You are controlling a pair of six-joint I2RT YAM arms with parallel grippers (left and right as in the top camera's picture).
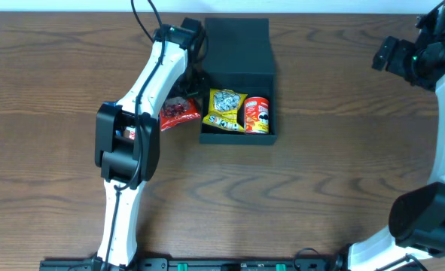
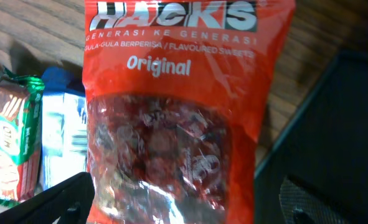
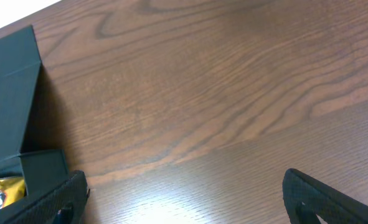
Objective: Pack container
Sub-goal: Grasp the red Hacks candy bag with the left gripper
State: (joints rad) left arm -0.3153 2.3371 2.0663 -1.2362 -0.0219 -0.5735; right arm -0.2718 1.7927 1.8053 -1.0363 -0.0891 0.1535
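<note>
Bracketing a red "HACKS Original" bag (image 2: 171,124), our left gripper (image 2: 187,186) is wide open: it is not pinching. Our right gripper (image 3: 185,177) is hanging wide open, empty; the container (image 1: 237,45) is lying open beside the bag.

We see the open container (image 1: 237,49) on the wooden counter (image 1: 320,188), with a yellow snack packet (image 1: 226,110) and a red Pringles can (image 1: 257,115) inside. A red packet (image 1: 178,114) shows just beside its left wall, at the left arm (image 1: 150,79).
</note>
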